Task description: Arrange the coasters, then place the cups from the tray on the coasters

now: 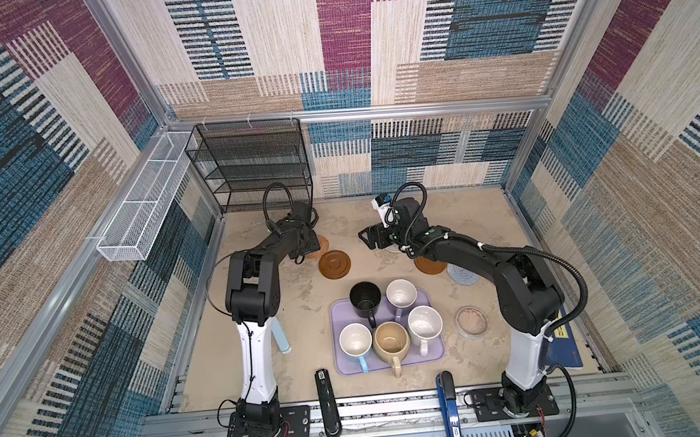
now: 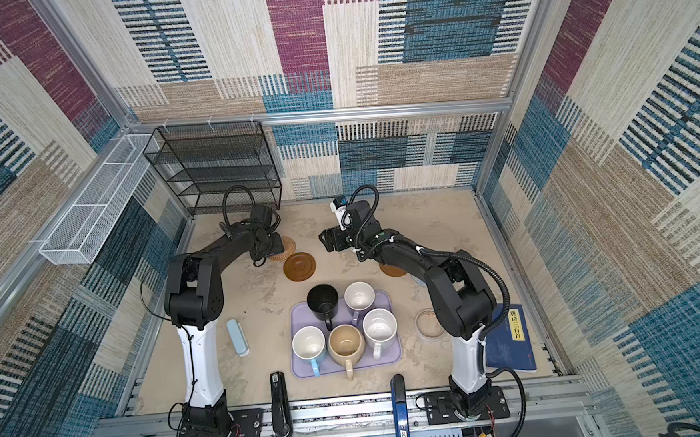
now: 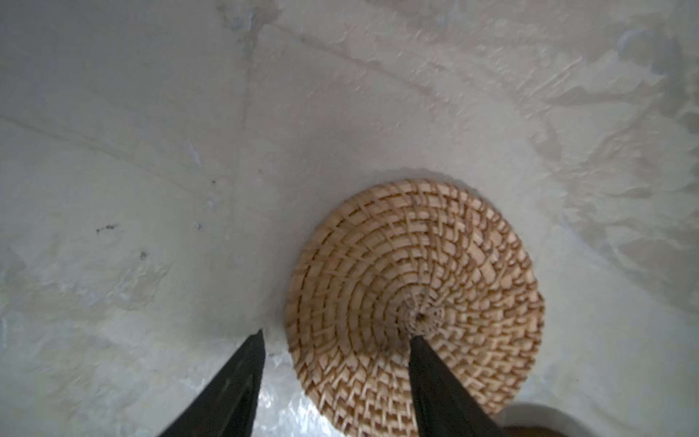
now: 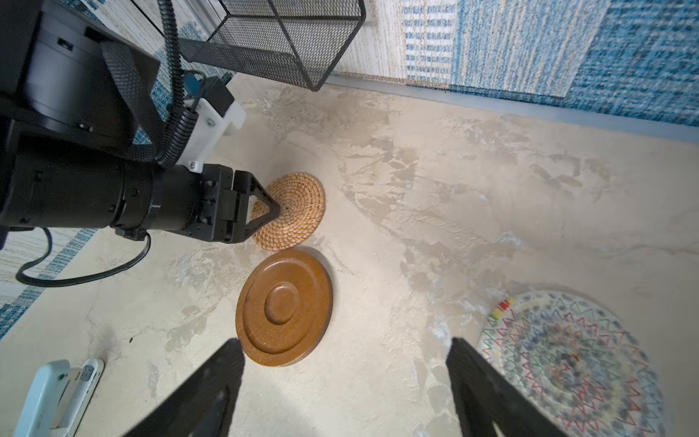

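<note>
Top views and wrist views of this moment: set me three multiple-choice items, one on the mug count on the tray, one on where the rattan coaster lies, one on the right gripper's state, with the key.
1. How many mugs stand on the lavender tray?
A. three
B. four
C. five

2. Where does the rattan coaster lie?
A. on the tray
B. on the table beside a brown wooden coaster, at the left gripper
C. inside a mug

3. How is the right gripper?
A. shut on a mug
B. open, holding nothing
C. shut on the rattan coaster

Key:
1 C: both top views show five on the tray.
2 B: the right wrist view shows it flat on the table, the wooden coaster alongside.
3 B: its own wrist view shows the jaws wide apart over bare table.
</note>
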Controlling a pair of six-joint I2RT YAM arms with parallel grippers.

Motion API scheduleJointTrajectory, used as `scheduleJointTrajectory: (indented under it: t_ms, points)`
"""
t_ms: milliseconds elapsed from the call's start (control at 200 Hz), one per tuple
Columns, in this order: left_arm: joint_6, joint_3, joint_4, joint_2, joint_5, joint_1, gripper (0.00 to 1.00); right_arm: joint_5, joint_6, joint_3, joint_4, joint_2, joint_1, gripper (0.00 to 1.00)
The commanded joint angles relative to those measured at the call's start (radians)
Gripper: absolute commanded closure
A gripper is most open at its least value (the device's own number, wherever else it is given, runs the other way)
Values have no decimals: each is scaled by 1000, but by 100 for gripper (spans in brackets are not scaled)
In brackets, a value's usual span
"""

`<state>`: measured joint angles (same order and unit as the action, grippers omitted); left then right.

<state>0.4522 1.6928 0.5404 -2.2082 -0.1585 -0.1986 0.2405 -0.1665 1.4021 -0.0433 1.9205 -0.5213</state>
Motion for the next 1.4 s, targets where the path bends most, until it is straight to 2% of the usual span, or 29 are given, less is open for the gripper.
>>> scheduleJointTrajectory:
  t_ms: [0, 95, 476, 861, 1392]
  points:
    - [5, 21, 54, -16, -37, -1, 39, 10, 20, 22, -12, 23, -12, 14]
    - [3, 28, 104, -25, -50, 2, 41, 8, 27, 39, -25, 41, -23, 14]
    - [-10, -97, 86, 70, -21, 30, 46, 10, 28, 67, -38, 61, -47, 15]
    - [-21, -265, 46, 200, -30, 59, 47, 20, 24, 48, -33, 29, -51, 15]
    - [-23, -343, 21, 258, -12, 93, 48, -8, 32, 18, -33, -10, -52, 15]
